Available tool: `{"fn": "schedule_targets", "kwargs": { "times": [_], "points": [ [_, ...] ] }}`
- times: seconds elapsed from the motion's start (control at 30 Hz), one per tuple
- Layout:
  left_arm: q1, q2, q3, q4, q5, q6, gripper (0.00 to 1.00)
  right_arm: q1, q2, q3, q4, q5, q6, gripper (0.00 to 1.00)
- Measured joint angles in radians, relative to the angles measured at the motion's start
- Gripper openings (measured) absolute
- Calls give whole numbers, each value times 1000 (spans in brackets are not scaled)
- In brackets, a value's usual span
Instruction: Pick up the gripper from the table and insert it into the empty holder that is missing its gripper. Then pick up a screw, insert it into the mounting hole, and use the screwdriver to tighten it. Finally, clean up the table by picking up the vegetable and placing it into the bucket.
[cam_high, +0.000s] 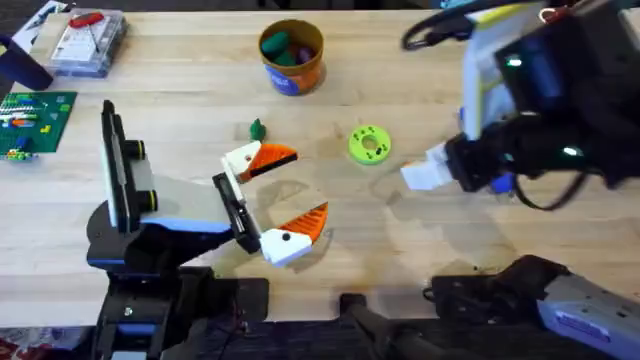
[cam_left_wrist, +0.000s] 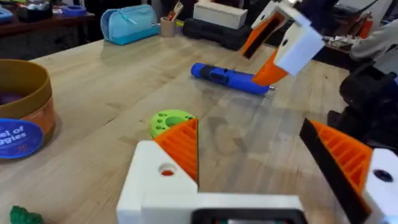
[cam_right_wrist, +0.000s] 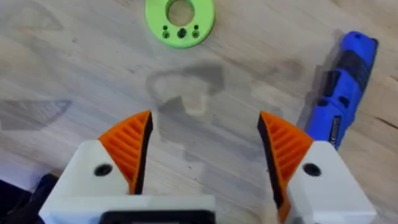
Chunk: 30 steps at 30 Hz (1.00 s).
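My left gripper (cam_high: 300, 185) (cam_left_wrist: 249, 134) is held well up over the table middle. It is open, with two orange ribbed fingers on white bases on a black bracket and nothing between them. My right gripper (cam_high: 430, 175) (cam_right_wrist: 205, 155) (cam_left_wrist: 267, 50) hovers open and empty over bare wood. Beside it lies the blue screwdriver (cam_high: 500, 185) (cam_left_wrist: 230, 79) (cam_right_wrist: 345, 93). The small dark-green vegetable (cam_high: 257, 130) (cam_left_wrist: 18, 216) lies on the table just beyond the left gripper. Farther back stands the orange bucket (cam_high: 310, 70) (cam_left_wrist: 25, 112) with a blue label. A loose gripper, the holder and the screw are out of view.
A lime-green disc with holes (cam_high: 369, 144) (cam_left_wrist: 169, 121) (cam_right_wrist: 180, 15) lies between the two grippers. At the back left stands a clear compartment box (cam_high: 85, 40), with a green circuit board (cam_high: 35, 115) at the left edge. The bucket holds some toy pieces.
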<state>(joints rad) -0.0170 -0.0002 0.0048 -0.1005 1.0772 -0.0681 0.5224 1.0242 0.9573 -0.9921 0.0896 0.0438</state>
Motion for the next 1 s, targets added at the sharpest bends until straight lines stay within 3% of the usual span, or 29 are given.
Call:
{"fn": "schedule_targets", "kwargs": {
  "times": [0.27,0.77,1.0],
  "points": [
    [0,0,0,0,0,0,993,18,214,13,51,-5,-30,948],
    [0,0,0,0,0,0,993,18,376,37,183,-5,-14,948],
    [0,0,0,0,0,0,993,18,475,100,174,-17,-11,948]
  ]
}}
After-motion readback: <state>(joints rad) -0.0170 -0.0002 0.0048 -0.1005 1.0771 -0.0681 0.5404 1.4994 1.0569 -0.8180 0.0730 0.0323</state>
